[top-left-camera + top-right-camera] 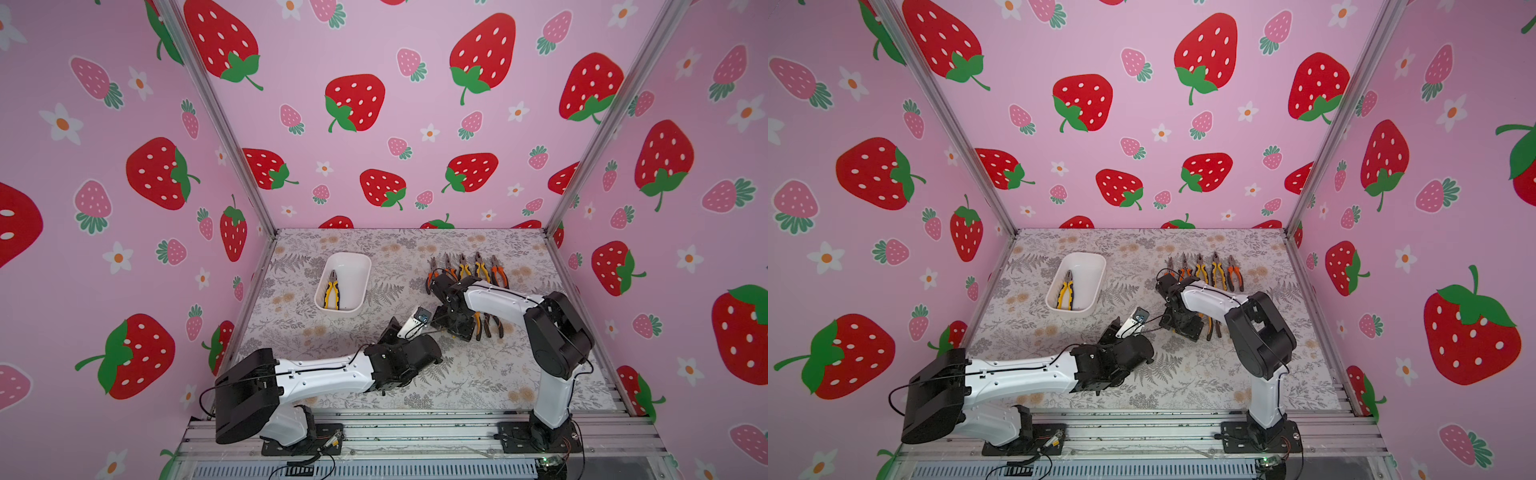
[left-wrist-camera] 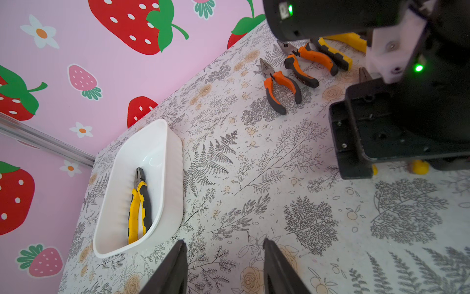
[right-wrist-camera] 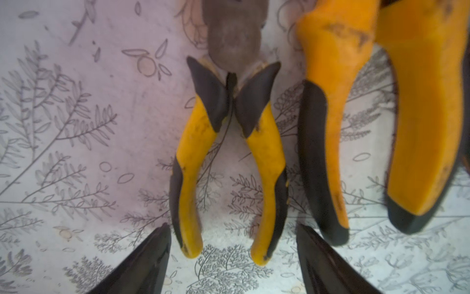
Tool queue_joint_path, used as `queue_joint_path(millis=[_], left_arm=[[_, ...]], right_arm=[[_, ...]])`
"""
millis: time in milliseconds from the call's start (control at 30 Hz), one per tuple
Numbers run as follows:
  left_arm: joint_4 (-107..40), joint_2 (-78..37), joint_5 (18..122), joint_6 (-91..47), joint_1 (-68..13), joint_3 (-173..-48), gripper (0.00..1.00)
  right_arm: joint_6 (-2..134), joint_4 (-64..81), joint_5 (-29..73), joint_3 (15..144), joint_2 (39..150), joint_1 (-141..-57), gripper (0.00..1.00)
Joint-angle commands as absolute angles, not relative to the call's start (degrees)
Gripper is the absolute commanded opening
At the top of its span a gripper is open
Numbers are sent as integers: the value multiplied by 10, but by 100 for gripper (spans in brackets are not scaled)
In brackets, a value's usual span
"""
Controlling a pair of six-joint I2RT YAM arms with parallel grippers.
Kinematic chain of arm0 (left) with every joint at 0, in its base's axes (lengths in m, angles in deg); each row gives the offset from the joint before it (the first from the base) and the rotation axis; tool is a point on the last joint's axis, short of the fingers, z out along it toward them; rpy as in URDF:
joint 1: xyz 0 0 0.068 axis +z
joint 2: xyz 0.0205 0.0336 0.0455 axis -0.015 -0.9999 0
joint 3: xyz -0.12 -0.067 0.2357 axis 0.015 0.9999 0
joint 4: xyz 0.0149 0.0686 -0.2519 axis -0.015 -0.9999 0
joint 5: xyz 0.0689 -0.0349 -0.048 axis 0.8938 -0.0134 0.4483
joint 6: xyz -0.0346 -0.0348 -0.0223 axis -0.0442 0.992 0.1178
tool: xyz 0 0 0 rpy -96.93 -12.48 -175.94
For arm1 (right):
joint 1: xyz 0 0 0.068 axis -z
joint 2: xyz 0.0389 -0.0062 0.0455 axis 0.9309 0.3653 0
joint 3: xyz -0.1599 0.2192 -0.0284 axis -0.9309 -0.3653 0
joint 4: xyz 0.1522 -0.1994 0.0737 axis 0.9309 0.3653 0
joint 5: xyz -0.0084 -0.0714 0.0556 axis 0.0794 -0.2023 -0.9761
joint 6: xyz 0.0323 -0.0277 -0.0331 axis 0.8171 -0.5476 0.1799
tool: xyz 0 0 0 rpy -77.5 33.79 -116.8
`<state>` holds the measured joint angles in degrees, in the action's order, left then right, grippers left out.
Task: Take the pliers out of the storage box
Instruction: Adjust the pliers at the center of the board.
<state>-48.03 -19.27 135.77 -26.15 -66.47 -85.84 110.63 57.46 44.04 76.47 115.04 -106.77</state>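
One pair of yellow-and-black pliers [image 1: 331, 291] [image 2: 138, 206] lies in the white storage box [image 1: 354, 274] [image 2: 152, 128] at the back left of the table. My left gripper [image 2: 224, 241] hovers open over bare table, just in front of and to the right of the box, holding nothing. My right gripper [image 3: 232, 225] points down, open, over another yellow-and-black pair [image 3: 229, 152] that lies flat on the table. That pair's handle ends sit between the fingers with a gap on each side. Orange-and-black pliers [image 3: 330, 127] lie right beside it.
Several pliers [image 1: 465, 270] lie in a row at the back right, noses toward the rear wall. A few more [image 1: 486, 326] lie nearer the front, partly under my right wrist [image 1: 453, 320]. Strawberry-patterned walls close in three sides.
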Motion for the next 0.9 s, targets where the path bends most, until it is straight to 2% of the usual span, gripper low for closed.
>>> queue_joint_path(millis=[0, 200, 467, 567, 867], left_arm=[[-480, -184, 1358, -263, -662, -858, 50], [-481, -187, 1359, -263, -662, -861, 50], [-484, -191, 1359, -262, -662, -864, 50], [-485, -193, 1359, -264, -663, -866, 50], [-488, -192, 1360, -261, -662, -866, 50]], right_arm=[[1091, 565, 432, 754, 1162, -1065, 76], [1039, 545, 424, 741, 1158, -1067, 64], [916, 510, 396, 702, 1126, -1066, 58], [904, 510, 380, 705, 1126, -1063, 45], [885, 536, 400, 731, 1139, -1059, 50]])
